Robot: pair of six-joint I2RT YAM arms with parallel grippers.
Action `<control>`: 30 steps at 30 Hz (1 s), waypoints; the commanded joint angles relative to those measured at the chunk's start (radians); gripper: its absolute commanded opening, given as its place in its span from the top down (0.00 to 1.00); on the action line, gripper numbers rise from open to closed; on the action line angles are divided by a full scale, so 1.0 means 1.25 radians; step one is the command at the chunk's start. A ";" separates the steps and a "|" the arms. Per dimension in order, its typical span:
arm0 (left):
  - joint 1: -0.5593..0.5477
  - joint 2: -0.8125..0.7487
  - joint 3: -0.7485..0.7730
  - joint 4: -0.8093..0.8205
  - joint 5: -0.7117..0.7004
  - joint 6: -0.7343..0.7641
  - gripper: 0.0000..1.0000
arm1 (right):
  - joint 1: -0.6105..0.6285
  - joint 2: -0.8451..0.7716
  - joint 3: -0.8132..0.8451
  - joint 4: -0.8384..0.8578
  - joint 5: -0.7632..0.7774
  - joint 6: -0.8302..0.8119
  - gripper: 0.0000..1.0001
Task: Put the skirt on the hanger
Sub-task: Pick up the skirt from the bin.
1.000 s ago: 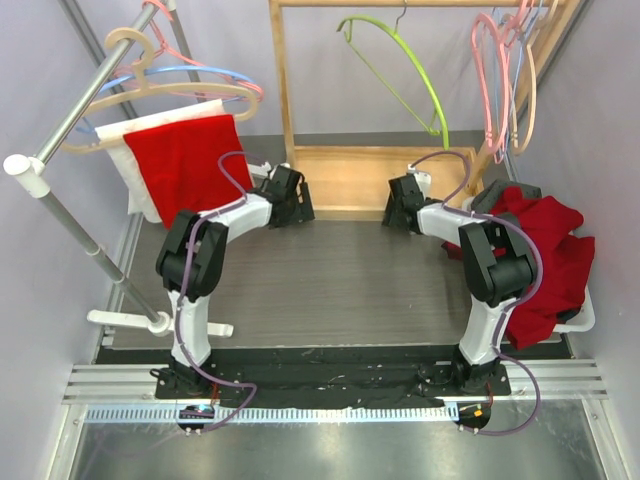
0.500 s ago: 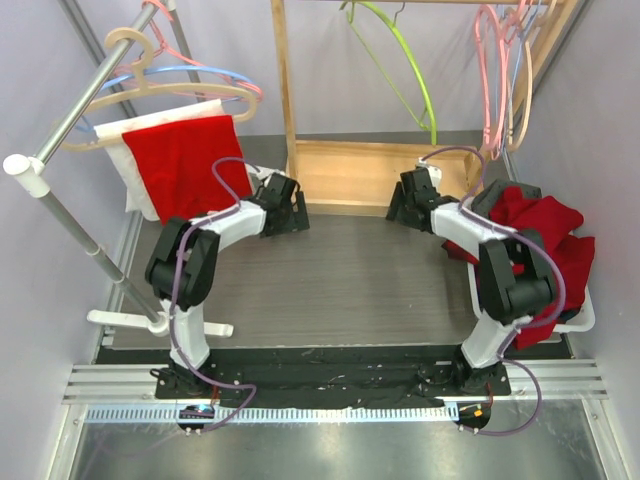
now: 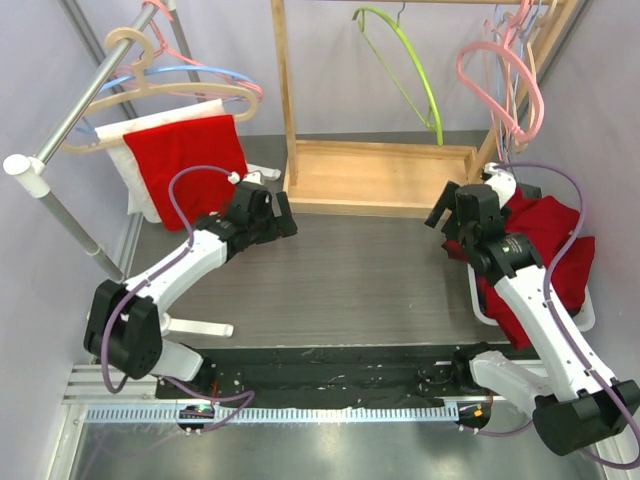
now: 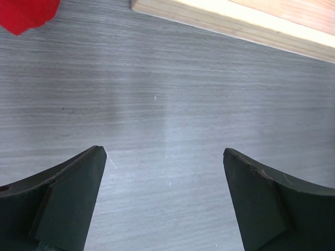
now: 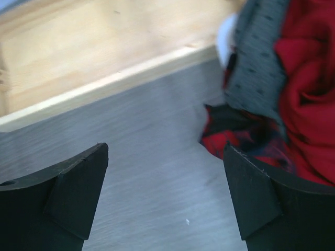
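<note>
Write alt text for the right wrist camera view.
The right gripper hangs open and empty over the grey table. A heap of red clothes with a grey dotted garment at its left edge lies at the upper right, and a pale wooden rack base crosses the upper left.

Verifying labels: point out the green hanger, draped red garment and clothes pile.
green hanger (image 3: 436, 125), top view, lower arm
draped red garment (image 3: 188, 160), top view, middle
clothes pile (image 3: 552, 235), top view, red fold
</note>
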 commanded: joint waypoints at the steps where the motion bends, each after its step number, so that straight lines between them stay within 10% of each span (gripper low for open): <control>1: -0.003 -0.074 -0.041 0.008 0.047 -0.009 0.00 | 0.000 -0.022 -0.042 -0.150 0.137 0.076 0.07; 17: -0.003 -0.182 -0.094 -0.005 0.087 -0.021 0.00 | -0.028 -0.140 -0.105 -0.218 0.387 0.222 0.12; 30: -0.003 -0.191 -0.084 -0.029 0.105 -0.018 0.00 | -0.280 -0.098 -0.151 -0.105 0.293 0.151 0.00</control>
